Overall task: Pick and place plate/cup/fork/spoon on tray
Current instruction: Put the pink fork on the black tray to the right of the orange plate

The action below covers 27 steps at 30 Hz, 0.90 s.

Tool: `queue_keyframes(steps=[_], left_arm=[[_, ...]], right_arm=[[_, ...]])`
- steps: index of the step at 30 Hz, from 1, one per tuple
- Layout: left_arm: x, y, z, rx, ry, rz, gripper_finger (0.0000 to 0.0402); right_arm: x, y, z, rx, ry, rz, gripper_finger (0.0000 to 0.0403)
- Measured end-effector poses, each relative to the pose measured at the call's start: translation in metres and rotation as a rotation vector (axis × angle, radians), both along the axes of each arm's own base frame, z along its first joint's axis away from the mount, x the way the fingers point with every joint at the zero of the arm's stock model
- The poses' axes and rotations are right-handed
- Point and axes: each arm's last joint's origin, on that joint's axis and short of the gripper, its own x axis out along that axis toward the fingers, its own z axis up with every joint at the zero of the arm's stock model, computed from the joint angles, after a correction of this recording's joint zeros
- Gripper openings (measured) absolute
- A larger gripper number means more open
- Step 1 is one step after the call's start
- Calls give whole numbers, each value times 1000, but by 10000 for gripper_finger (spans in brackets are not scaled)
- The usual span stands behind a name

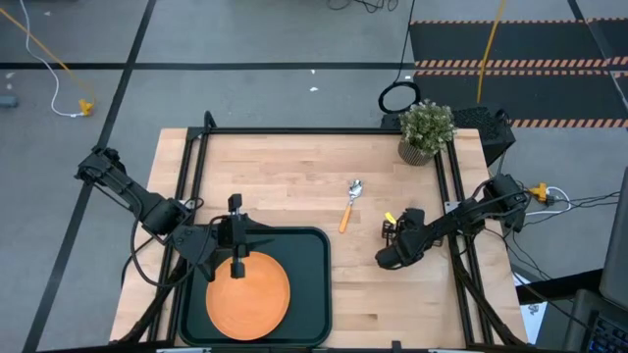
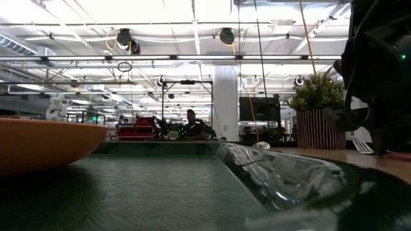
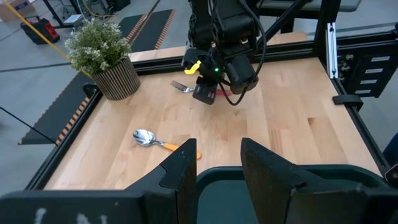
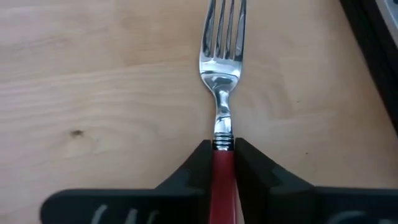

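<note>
Your right gripper pinches the fork by its red handle at the table's 3 o'clock so it can travel to the tray at 7 o'clock (plate aboard), where your left gripper hangs spread.

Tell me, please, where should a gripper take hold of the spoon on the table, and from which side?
Grip the spoon at the middle of its orange handle, coming straight down from above. It lies flat on the bare table, so only the narrow handle fits between two fingers placed across it; the rounded metal bowl would probably slip.
</note>
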Motion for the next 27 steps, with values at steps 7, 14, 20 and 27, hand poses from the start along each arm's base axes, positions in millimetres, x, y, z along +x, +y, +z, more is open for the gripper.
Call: queue_keyframes(steps=[7,14,20,27], left_arm=[[0,0,0,-2,0,1,129],[0,0,0,-13,1,7,129],[-1,1,-1,-30,9,19,129],[-1,1,-2,-62,14,37,129]], right_arm=[[12,2,-3,-27,-125,103,39],[31,20,7,-25,-267,193,27],[51,41,29,-53,-388,297,30],[76,70,53,-124,-630,464,27]])
